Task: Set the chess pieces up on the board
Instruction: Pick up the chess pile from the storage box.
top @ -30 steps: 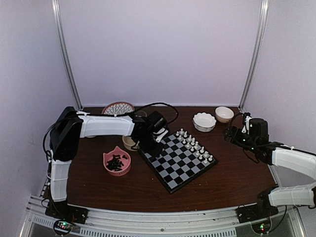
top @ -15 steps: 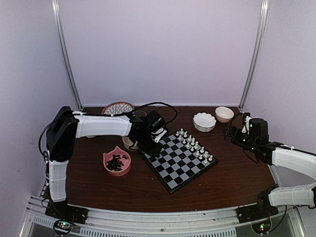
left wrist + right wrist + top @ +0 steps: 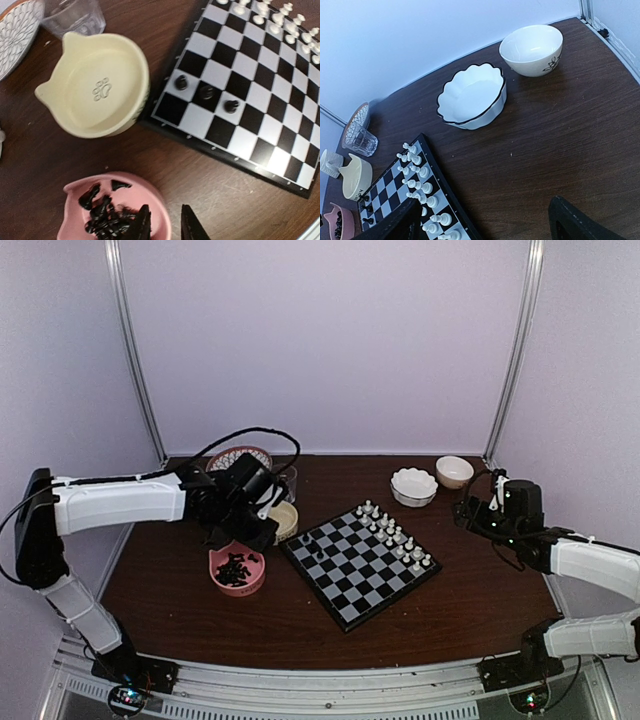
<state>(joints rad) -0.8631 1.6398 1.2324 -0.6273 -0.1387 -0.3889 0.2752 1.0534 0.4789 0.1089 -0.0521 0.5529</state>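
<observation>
The left jaws are hanging slightly parted and empty over the pink bowl (image 3: 71,194) of black pieces (image 3: 104,216). Three more are standing by the board's (image 3: 241,126) left corner. The right jaws are gaping wide, empty, above the worktop (image 3: 560,140).

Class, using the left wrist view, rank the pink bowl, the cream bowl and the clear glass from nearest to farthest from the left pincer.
1. Pink bowl: right beneath the left pincer, bottom of view.
2. Cream bowl: beyond it, middle left.
3. Clear glass: farthest, top left corner.
</observation>
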